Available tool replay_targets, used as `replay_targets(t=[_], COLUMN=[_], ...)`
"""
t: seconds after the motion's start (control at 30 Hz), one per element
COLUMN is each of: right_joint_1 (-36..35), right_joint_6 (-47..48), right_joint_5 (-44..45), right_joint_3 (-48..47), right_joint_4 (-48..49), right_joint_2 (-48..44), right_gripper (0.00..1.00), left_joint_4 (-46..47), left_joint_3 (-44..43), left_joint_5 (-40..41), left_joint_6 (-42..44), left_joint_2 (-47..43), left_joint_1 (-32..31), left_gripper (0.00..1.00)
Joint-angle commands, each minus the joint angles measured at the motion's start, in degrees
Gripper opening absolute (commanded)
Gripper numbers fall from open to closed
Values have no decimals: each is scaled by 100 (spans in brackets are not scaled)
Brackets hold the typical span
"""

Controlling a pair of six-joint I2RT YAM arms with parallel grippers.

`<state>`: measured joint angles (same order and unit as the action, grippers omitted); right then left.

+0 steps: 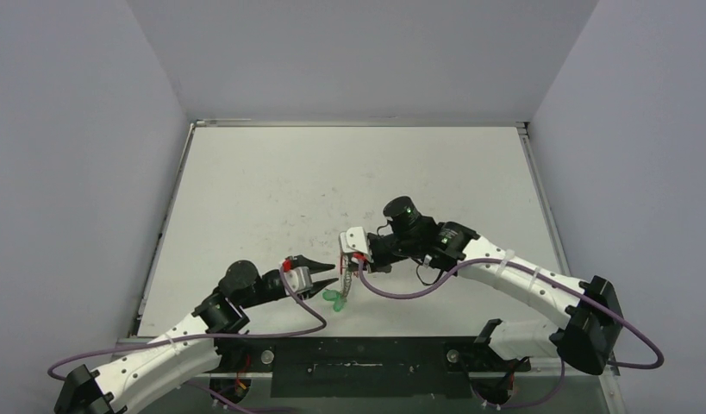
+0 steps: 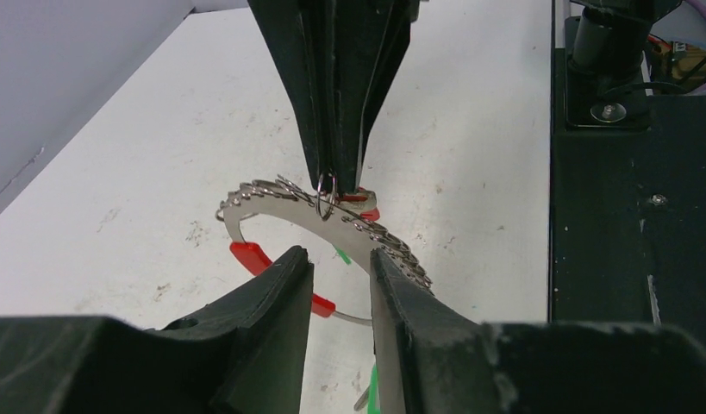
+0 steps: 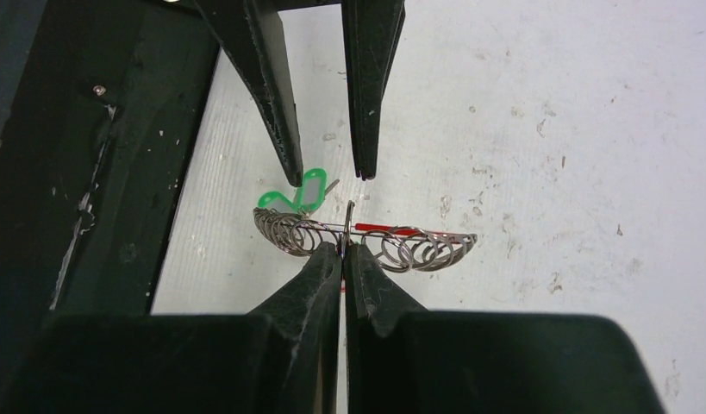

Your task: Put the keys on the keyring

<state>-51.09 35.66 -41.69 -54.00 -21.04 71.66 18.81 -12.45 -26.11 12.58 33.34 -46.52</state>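
Close to the near edge of the table [image 1: 349, 172], the left pincer [image 2: 339, 259] stands with its fingers apart and nothing between them, its tips just short of the keyring [image 2: 276, 197]. The ring hangs tilted straight ahead of those tips, with its red arc [image 2: 250, 256] on the low side nearest the left finger and its fringe of silvery loops along the top. A green-tagged key [image 3: 299, 197] shows just beside one left fingertip. Whether it is threaded onto a loop cannot be told, so how far along the job is stays open. Directly opposite, the right pincer [image 3: 343, 250] is pressed together on one small loop and carries the keyring. Room is tight behind both pincers, where the black base plate [image 1: 366, 354] runs along the edge. Beyond the right pincer and to its right, the tabletop lies open up to the side walls.
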Motion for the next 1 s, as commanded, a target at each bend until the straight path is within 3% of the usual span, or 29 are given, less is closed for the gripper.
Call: replay_targets(t=[0.0,0.37,0.7,0.97], right_joint_1=[-12,-63,-94,-95], right_joint_6=[294,-331,-884,-902], right_joint_5=[192,889,944,771], right_joint_3=[-824,-1978,-2763,-2834], right_joint_4=[-1596,-3142,-3624,-3666], right_joint_2=[340,1208,1890,2096], right_gripper=[0,0,0,0], left_joint_4=[-129,-8,919,1293], left_joint_3=[-214,-612,-640,-600], left_joint_5=[119,-82,-269,-103], left_joint_6=[167,341,233,243], left_joint_2=[-78,797,1589,1860], left_joint_1=[-18,-24,-152,-234], left_gripper=[30,31,31,30])
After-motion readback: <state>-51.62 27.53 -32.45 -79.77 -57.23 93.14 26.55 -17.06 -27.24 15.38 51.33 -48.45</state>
